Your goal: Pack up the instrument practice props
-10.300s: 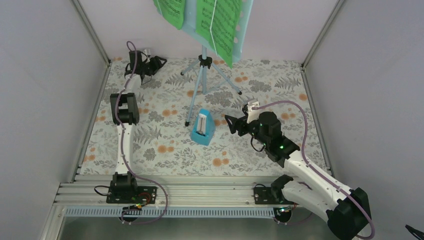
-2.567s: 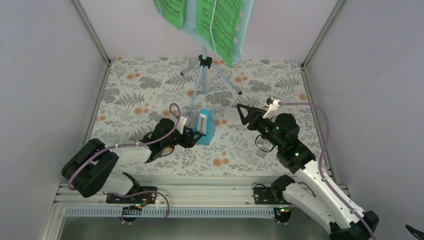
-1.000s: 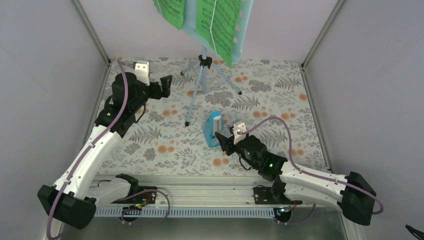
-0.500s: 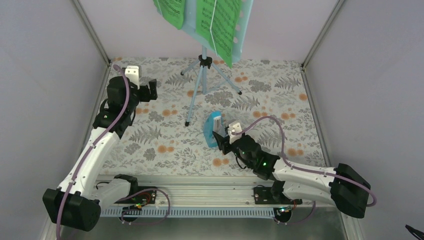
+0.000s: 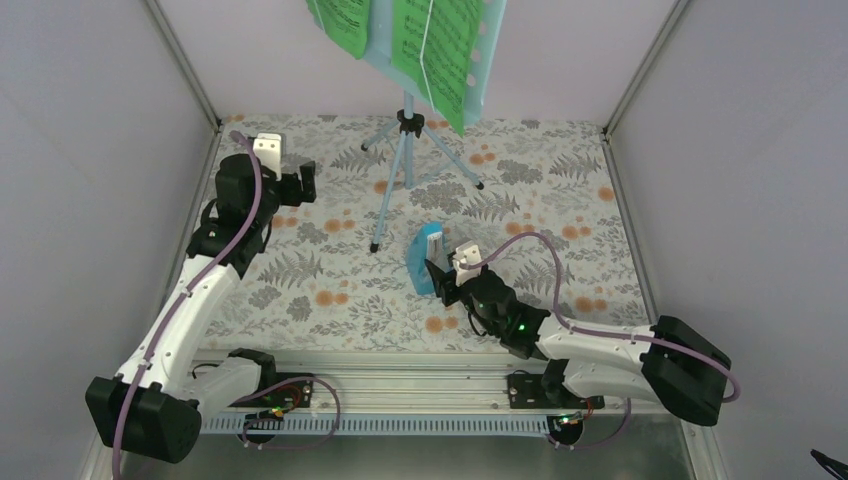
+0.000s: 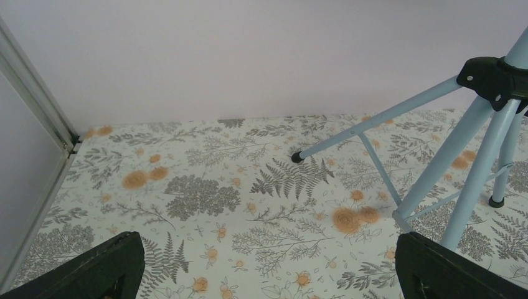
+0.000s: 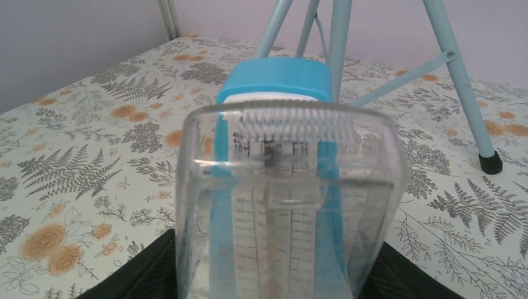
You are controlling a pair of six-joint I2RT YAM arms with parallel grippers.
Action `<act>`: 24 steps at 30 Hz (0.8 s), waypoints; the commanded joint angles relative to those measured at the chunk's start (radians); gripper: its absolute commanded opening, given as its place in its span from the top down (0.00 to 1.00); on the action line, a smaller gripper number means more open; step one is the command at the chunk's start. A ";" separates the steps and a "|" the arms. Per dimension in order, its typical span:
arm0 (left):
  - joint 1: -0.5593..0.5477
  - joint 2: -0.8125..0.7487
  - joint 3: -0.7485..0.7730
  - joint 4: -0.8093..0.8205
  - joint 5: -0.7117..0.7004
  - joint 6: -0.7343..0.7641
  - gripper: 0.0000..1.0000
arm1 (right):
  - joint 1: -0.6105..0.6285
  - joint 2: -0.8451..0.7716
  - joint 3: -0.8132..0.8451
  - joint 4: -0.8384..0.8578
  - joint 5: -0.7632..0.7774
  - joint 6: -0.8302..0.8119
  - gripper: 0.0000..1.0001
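Note:
The small blue metronome (image 5: 425, 256) stands mid-table, its face (image 7: 286, 187) behind a separate clear cover in the right wrist view. My right gripper (image 5: 438, 274) reaches it from the near side, and its black fingers (image 7: 146, 268) hold the clear cover by its sides. My left gripper (image 5: 304, 183) hangs open at the back left with only tablecloth between its fingers (image 6: 93, 271). It is a short way left of the pale blue music stand (image 5: 404, 150). The stand's tripod legs (image 6: 473, 149) show at the right of the left wrist view. Green sheet-music pages (image 5: 437, 50) rest on its hole-punched desk.
Grey walls with metal corner posts (image 5: 185, 70) close in the floral tablecloth (image 5: 300, 270) on three sides. An aluminium rail (image 5: 400, 385) carrying both arm bases runs along the near edge. One tripod foot (image 7: 490, 163) stands just left of the metronome.
The left gripper has swung left, away from the stand, and turned. The right arm's elbow has dropped and shifted left while its gripper stays near the metronome, which has barely moved.

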 commanded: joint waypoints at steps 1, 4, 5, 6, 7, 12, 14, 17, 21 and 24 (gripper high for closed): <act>0.004 -0.021 -0.004 0.009 0.011 0.017 0.00 | 0.009 0.025 -0.017 0.083 0.060 -0.008 0.48; 0.004 -0.025 -0.009 0.014 0.016 0.018 0.00 | 0.009 0.034 -0.023 0.101 0.061 -0.007 0.48; 0.003 -0.026 -0.010 0.015 0.019 0.018 0.00 | 0.010 0.037 -0.024 0.108 0.066 -0.007 0.48; 0.004 -0.026 -0.011 0.016 0.021 0.018 0.00 | 0.009 0.041 -0.025 0.112 0.069 -0.010 0.48; 0.003 -0.025 -0.011 0.015 0.024 0.017 0.00 | 0.009 0.042 -0.025 0.115 0.071 -0.014 0.48; 0.003 -0.029 -0.012 0.019 0.032 0.021 0.00 | 0.009 0.042 -0.032 0.134 0.079 -0.035 0.48; 0.004 -0.030 -0.014 0.020 0.035 0.022 0.00 | 0.009 0.042 -0.035 0.140 0.082 -0.041 0.48; 0.003 -0.034 -0.016 0.022 0.038 0.024 0.00 | 0.009 0.045 -0.045 0.157 0.089 -0.042 0.48; 0.004 -0.035 -0.020 0.027 0.053 0.026 0.00 | 0.009 0.044 -0.055 0.187 0.095 -0.041 0.48; 0.003 -0.034 -0.020 0.026 0.056 0.027 0.00 | 0.010 0.050 -0.055 0.204 0.088 -0.037 0.48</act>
